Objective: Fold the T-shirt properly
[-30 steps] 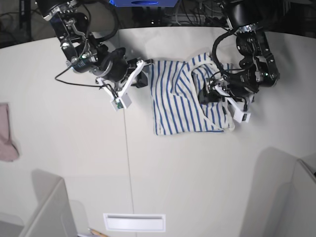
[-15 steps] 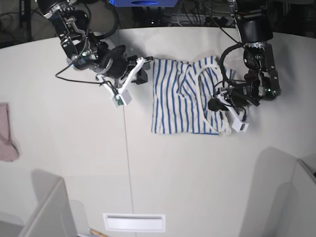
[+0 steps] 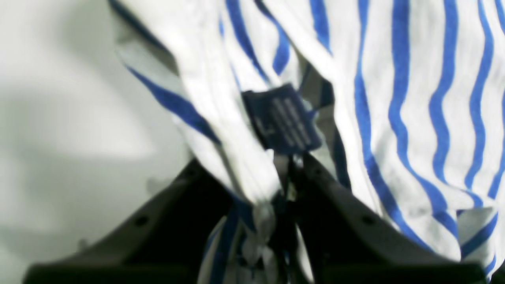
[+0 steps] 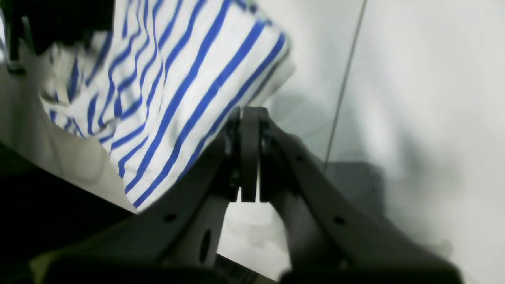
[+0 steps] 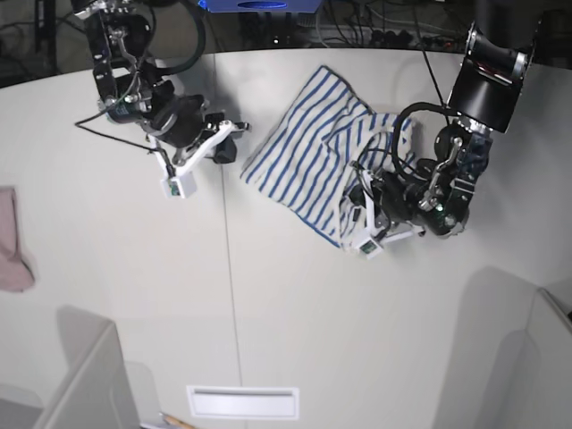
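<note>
The white, blue-striped T-shirt (image 5: 308,156) lies bunched and slanted on the white table (image 5: 116,295). My left gripper (image 5: 359,198) is at its lower right end, shut on a bunch of fabric. In the left wrist view the cloth is pinched in the left gripper (image 3: 288,169), just below the dark neck label (image 3: 282,118). My right gripper (image 5: 234,134) is shut to the left of the T-shirt, a small gap away. In the right wrist view nothing shows in the right gripper (image 4: 249,114), and the T-shirt (image 4: 189,79) lies just beyond it to the left.
A pink cloth (image 5: 11,241) lies at the table's left edge. A white slotted plate (image 5: 243,402) sits near the front edge. Grey panels (image 5: 85,375) rise at the front left and front right. A thin seam (image 5: 231,268) runs down the table.
My left gripper shut on the collar area after the T-shirt had turned diagonal. The right gripper drew left, and the T-shirt's corner is no longer at its tips.
</note>
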Tool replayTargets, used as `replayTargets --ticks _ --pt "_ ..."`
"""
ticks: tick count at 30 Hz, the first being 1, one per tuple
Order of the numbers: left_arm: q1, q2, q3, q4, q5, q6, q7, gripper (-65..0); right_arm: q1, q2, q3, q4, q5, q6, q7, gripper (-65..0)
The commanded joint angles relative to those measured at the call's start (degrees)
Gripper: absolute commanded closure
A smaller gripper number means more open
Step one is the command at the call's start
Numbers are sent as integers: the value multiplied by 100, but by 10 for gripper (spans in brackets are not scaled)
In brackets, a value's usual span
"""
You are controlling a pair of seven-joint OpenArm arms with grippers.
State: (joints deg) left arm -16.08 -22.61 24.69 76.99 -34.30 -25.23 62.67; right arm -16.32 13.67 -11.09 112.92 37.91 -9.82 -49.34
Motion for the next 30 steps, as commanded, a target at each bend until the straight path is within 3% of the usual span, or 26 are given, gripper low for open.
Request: replayTargets --ticks 1,7,16,22,26,30 --pt "-76 -3 235 -64 252 40 365 0 1 -9 182 114 37 55 68 0" --pt "-753 94 1527 -55 252 40 348 0 -289 -246 1017 114 37 55 77 0" --pt "-1579 824 2705 -99 252 40 348 0 -861 -879 2538 114 37 55 86 0" --pt "-1799 1175 3303 -99 279 40 339 0 -1212 -914 2661 114 37 55 314 0" --pt "-1755 1404 3347 -108 956 5 23 0 -1467 -914 2661 114 37 55 710 0" --pt "-1614 1553 3276 -249 1518 -567 31 0 -1608 -914 2670 105 37 55 772 0"
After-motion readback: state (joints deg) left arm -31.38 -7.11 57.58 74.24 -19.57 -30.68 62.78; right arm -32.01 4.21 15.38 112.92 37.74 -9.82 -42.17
